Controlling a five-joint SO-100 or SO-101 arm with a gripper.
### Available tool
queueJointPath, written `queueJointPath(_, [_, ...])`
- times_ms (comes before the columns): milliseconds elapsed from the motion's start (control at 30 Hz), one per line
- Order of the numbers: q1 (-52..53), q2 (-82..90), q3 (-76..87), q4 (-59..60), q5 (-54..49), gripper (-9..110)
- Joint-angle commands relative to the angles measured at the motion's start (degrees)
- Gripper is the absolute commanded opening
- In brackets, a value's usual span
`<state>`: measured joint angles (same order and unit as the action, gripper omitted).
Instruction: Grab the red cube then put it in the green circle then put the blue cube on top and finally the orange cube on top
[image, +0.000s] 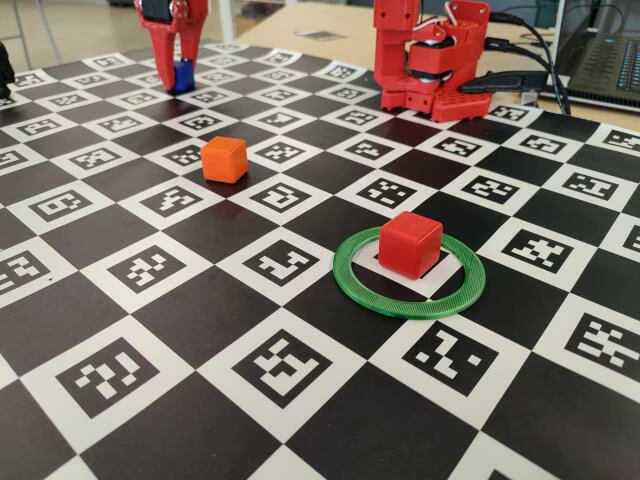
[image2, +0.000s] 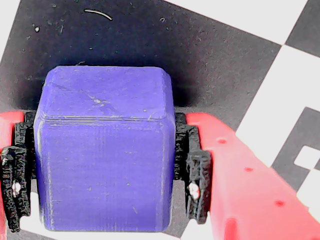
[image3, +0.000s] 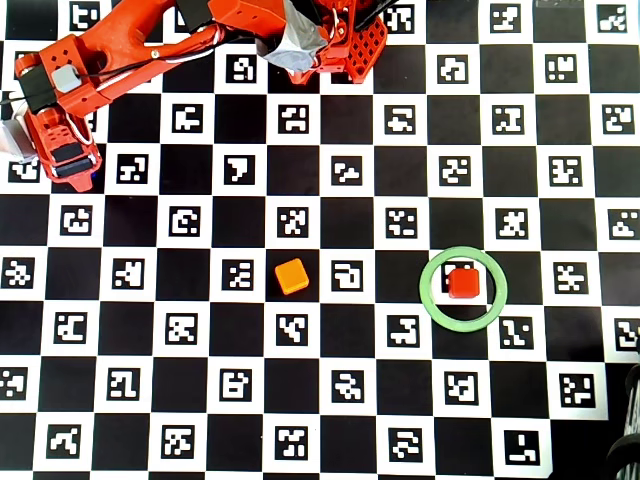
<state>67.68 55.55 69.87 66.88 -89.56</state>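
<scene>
The red cube (image: 410, 243) (image3: 463, 282) sits inside the green circle (image: 345, 281) (image3: 424, 290), toward its far side in the fixed view. The orange cube (image: 223, 160) (image3: 292, 276) rests alone on the checkered board, left of the ring. At the board's far left corner, my gripper (image: 182, 80) (image2: 105, 170) (image3: 70, 168) points down and is shut on the blue cube (image: 182, 76) (image2: 105, 150). Black pads (image2: 197, 170) press both its sides. In the overhead view the arm hides the blue cube almost entirely. I cannot tell whether the cube touches the board.
The red arm base (image: 430, 60) (image3: 320, 40) stands at the board's far edge with cables (image: 525, 60) trailing to the right. A laptop (image: 605, 55) lies beyond the back right corner. The board (image: 200, 300) carries printed marker squares.
</scene>
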Motion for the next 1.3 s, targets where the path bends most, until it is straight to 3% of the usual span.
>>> queueJointPath(0, [-0.62, 3.08, -1.85, 2.2, 0.09, 9])
queueJointPath(500, [0.0, 6.33, -26.37, 27.51, 4.04, 8])
queueJointPath(800, [-2.02, 14.06, -28.39, 36.74, 8.79, 8])
queueJointPath(1267, [-24.79, 31.2, -11.25, 38.23, 45.09, 7])
